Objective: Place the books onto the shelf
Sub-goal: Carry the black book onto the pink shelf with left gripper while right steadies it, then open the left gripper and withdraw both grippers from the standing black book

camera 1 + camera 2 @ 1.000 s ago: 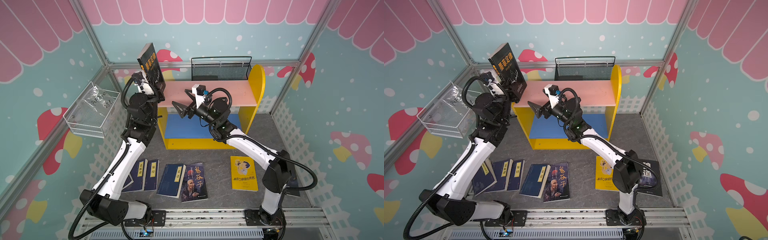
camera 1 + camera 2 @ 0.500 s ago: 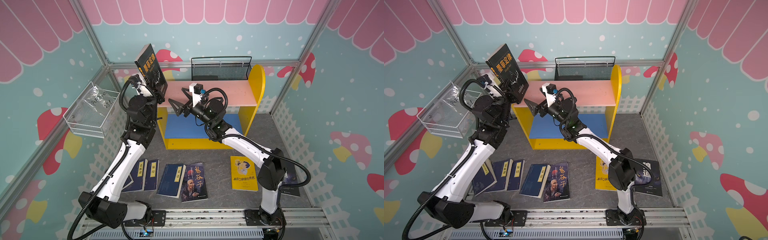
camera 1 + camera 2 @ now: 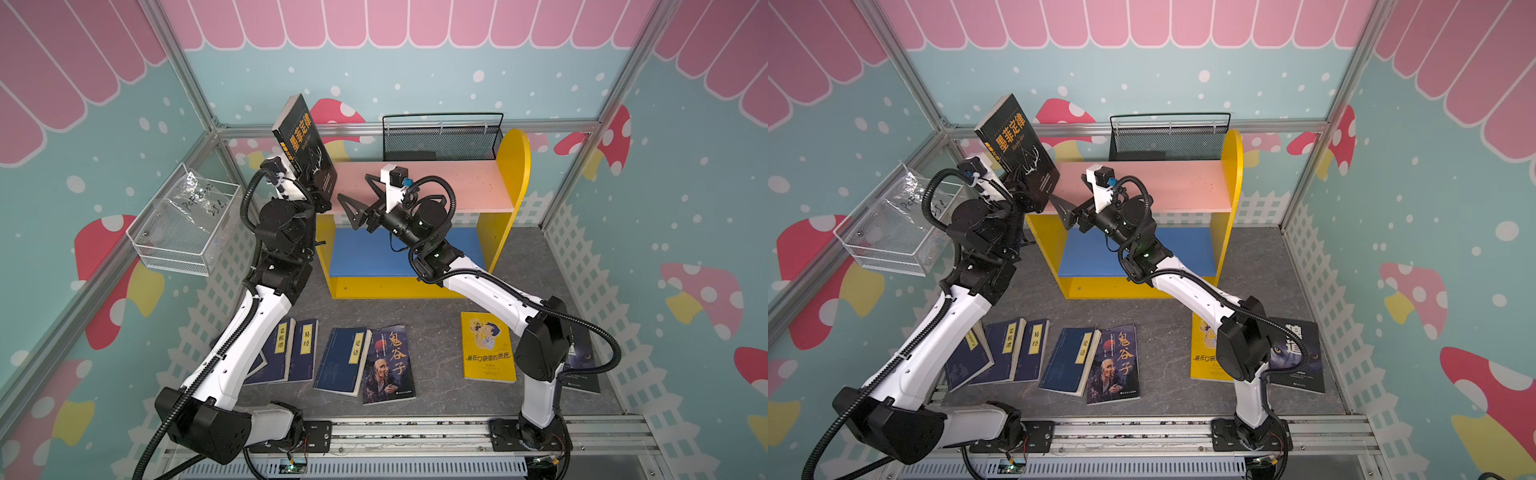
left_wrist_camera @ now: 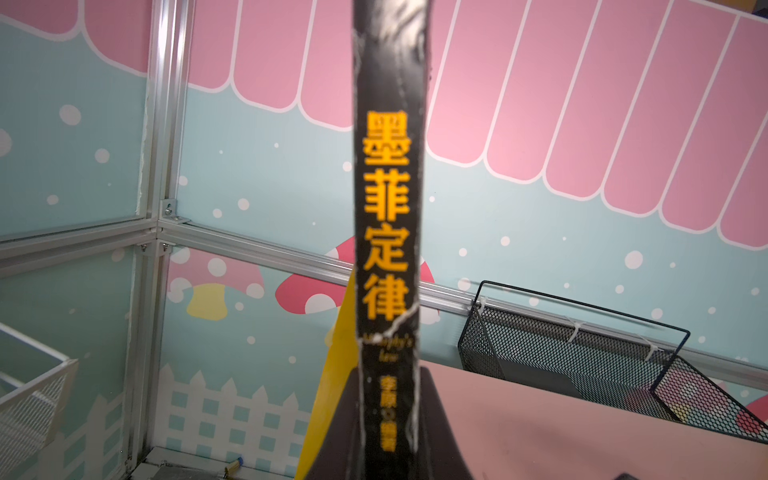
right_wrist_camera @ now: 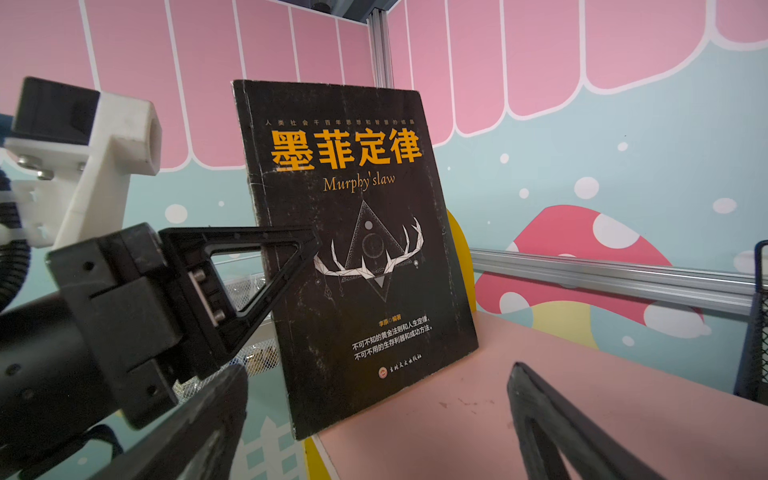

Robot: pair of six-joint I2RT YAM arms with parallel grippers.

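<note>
"Seven books lie flat on the desk (image 3: 436,316), am I right?"

"Yes. Four navy books (image 3: 1007,351) sit in a row near the left arm, one of them partly under it. A portrait book (image 3: 388,365) touches the nearest navy one. Well apart from those are a yellow book (image 3: 486,349) and a dark book (image 3: 1296,353), half hidden behind the right arm."

"And the eighth?"

"The black book (image 3: 303,141) is up off the desk, clamped by its lower part in the left claw (image 3: 318,192). It stands tilted, with its cover toward the right arm. Its bottom edge is at the left end of the pink board (image 3: 457,187) of the shelf (image 3: 514,174). Whether it touches the board I cannot tell."

"The right claw (image 3: 352,187)?"

"Its fingers are wide apart and hold nothing. It points at the book's cover from just beside it, over the front of the pink board."

"What do the containers hold?"

"The black mesh basket (image 3: 440,141) hangs on the wall rail behind the pink board. A dark shape shows at its bottom, too unclear to name. The white wire basket (image 3: 174,257) hangs on the left wall. In it is a clear plastic bag (image 3: 195,199) with some handwriting on it. Under the pink board is the blue board (image 3: 365,253)."
</note>
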